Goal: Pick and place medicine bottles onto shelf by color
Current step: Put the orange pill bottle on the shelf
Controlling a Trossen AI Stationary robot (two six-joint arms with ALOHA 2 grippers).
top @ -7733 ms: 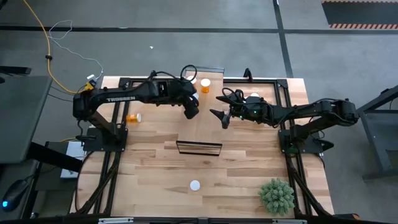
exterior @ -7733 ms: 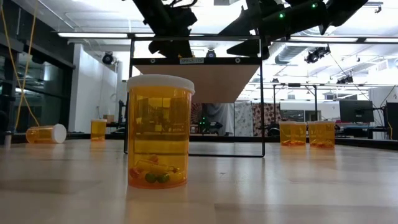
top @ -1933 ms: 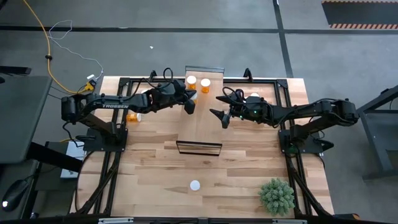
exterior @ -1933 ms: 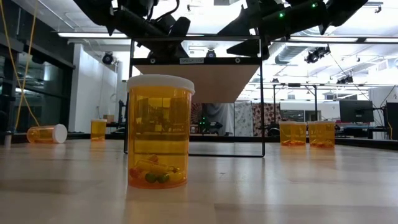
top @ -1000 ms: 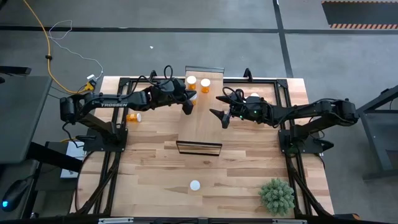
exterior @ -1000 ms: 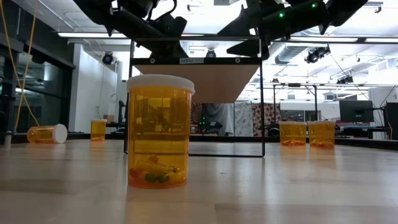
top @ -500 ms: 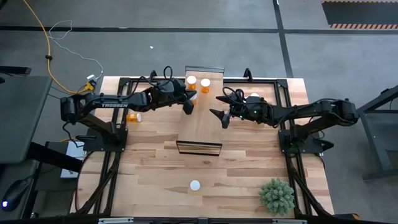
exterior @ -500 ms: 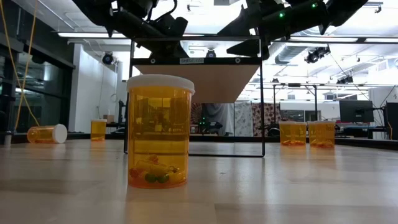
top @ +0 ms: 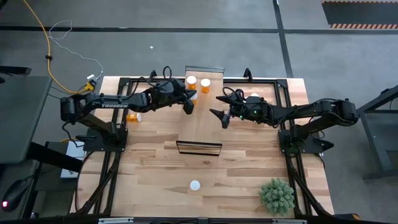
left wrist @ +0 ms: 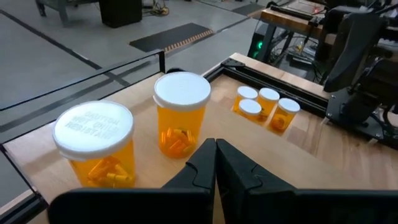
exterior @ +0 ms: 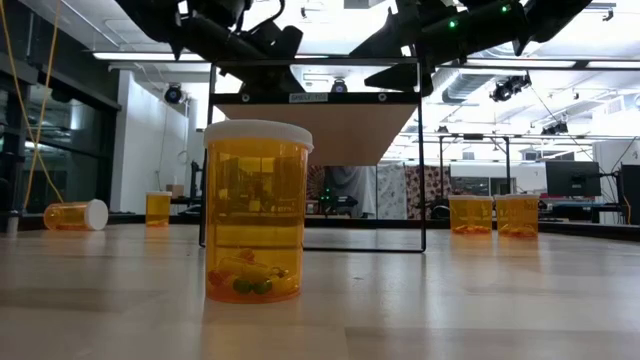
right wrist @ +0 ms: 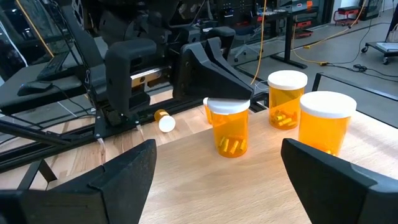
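On the shelf [top: 203,109], standing upright at its far end: three medicine bottles [top: 198,83]. Hovering just beside them, left pincer [top: 187,108], fully closed, gripping nothing. Hanging over the shelf's right side, right pincer [top: 219,116], gaping wide, empty. Blocking much of the low view, one bottle [exterior: 257,210] on the tabletop [top: 155,168].

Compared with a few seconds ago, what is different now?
The left gripper, shut and empty, has turned and shifted slightly toward the table's far side, uncovering one of three medicine bottles on the shelf. The right gripper, open, and the other bottles stayed put.
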